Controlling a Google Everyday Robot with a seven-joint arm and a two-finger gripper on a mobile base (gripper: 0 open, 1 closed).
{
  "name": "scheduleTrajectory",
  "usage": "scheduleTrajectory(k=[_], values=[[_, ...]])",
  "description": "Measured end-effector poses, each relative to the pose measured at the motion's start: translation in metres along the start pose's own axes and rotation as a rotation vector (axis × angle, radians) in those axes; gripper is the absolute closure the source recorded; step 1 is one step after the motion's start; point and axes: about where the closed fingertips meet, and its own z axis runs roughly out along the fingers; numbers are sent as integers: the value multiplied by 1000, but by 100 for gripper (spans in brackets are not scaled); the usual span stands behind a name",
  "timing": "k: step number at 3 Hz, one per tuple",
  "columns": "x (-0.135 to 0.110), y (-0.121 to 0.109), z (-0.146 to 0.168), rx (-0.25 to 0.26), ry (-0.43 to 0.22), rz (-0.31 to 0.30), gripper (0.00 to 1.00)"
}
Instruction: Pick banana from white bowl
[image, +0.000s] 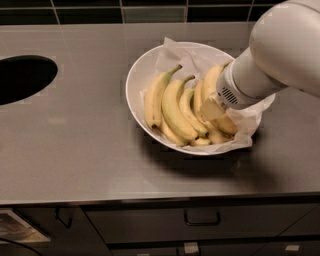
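The white bowl (137, 75) sits on the grey counter, lined with crumpled white paper (175, 52), and holds several yellow bananas. The two left bananas (152, 100) have dark stem tips. A short slim one (187, 105) lies in the middle. The large thick banana (211, 82) lies at the right side, its lower part hidden by my arm. My gripper (212, 110) reaches in from the right and is down among the bananas, right against this large banana. The white arm (280, 50) covers the bowl's right rim.
A dark round hole (22, 77) is cut in the counter (75, 145) at the left. Dark tiles run along the back wall. Drawers with handles (202, 220) sit below the counter's front edge.
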Motion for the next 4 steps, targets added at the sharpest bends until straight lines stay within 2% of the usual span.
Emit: scheduleTrajectory(k=[1,2,3,4], values=[[1,-3,5,41,3,18,57],[1,-3,9,53,5,23,81],[1,-3,9,52,5,23,100],[-1,-5,6,3,-32,19,100]])
